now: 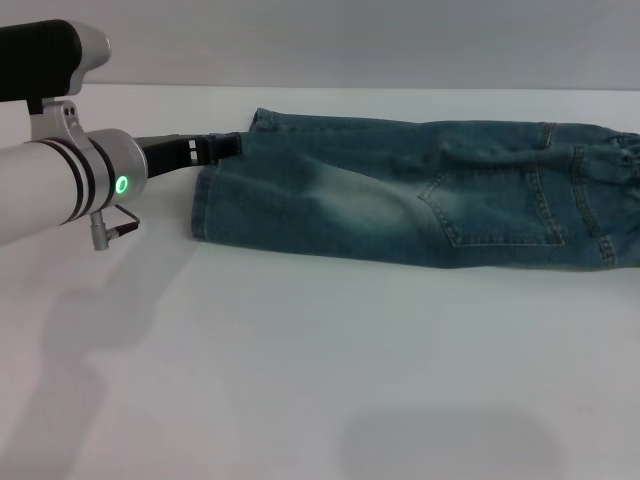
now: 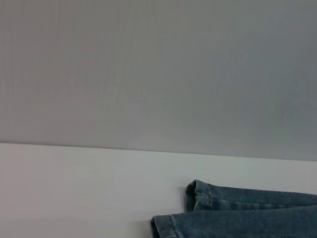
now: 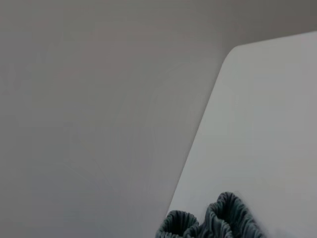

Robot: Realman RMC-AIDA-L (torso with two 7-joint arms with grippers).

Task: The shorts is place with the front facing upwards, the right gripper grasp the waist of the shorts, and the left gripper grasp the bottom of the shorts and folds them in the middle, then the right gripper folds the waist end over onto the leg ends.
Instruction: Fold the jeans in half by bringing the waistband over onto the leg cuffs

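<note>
Worktop (image 1: 300, 380): white, bare near edge. Left gripper (image 1: 228, 146): far left, low over the surface, tip at the leg ends (image 1: 215, 190), placed to take the hem; whether its jaws pinch denim, cannot tell. Shorts (image 1: 400, 205): already doubled lengthwise, lying flat left to right, back pocket up, ready for the crosswise fold. Waist (image 1: 625, 160): gathered, at far right. Right gripper: not seen; its wrist view shows puckered waistband close below

Shorts' waist (image 1: 628, 160) cut off; right end effector unseen.
</note>
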